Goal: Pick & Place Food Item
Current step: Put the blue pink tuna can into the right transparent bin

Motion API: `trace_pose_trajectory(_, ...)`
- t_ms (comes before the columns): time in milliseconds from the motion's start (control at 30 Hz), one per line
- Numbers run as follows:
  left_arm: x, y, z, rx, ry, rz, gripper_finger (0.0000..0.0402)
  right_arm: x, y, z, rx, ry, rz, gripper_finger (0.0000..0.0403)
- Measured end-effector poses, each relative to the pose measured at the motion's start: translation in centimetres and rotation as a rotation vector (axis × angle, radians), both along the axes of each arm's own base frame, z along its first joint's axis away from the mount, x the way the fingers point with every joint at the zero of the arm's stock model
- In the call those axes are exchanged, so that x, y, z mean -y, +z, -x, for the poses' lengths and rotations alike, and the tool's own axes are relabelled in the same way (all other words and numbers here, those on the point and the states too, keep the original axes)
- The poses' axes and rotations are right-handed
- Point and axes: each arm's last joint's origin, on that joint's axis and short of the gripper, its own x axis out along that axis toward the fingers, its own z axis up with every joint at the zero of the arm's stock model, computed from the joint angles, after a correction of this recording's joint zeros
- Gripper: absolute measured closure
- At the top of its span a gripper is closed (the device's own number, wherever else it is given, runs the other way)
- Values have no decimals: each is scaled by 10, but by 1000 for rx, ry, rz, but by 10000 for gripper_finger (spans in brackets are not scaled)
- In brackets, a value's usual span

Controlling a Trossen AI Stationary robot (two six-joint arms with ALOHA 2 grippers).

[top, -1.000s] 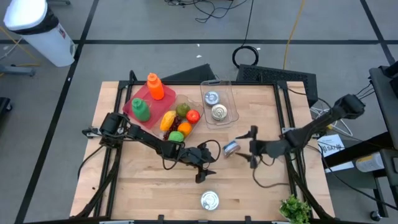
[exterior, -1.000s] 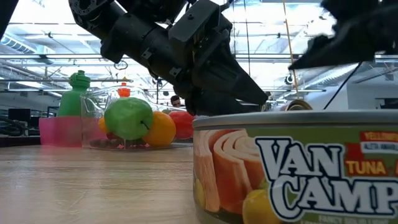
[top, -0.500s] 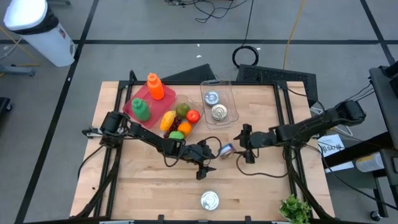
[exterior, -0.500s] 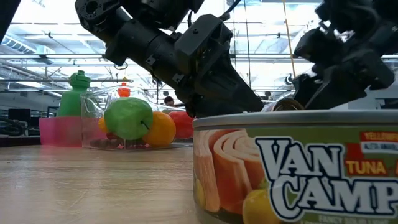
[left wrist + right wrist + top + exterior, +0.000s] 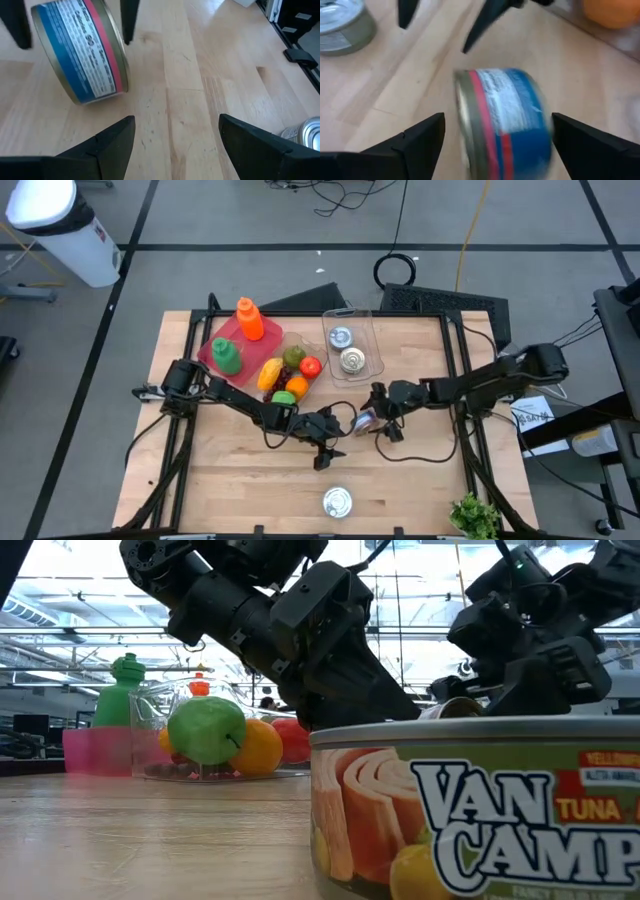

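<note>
Lying on its side mid-tabletop point(image 5: 420, 470), the blue can point(image 5: 365, 420) sat between the spread fingers of the right hand point(image 5: 377, 416), ungripped; the left hand point(image 5: 333, 442), also spread, waited beside. A tuna can point(image 5: 475, 810) blocked much of the low view.

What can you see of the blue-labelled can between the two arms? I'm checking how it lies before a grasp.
The blue-labelled can is a short metal tin, its paper label blue with a red band and small print. It lies tipped on its side on the wooden table, not upright. It sits between the open left hand and open right hand; neither visibly grips it.
</note>
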Motion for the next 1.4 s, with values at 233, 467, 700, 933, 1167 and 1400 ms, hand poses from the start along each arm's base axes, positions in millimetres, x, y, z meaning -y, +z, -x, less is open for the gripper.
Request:
trace_pose_trajectory(233,-1,0,0,1,6,-10,101,-1,-6,1,-54,8,-30,132)
trace_pose_trajectory(467,-5,5,-4,82,114,-111,101,1,5,3,-25,-121,-115,225)
trace_pose_trajectory(700,-15,10,-8,141,195,-166,101,-3,22,6,80,-160,-81,225)
trace_pose_trajectory(933,-24,16,-12,209,215,-152,101,-13,42,13,181,-111,-96,226)
trace_pose_trajectory(1167,-29,25,-16,297,214,-161,101,-23,48,14,219,-87,-90,227)
trace_pose_trajectory(1400,-30,30,-18,351,197,-132,101,-22,47,14,222,-135,-55,227)
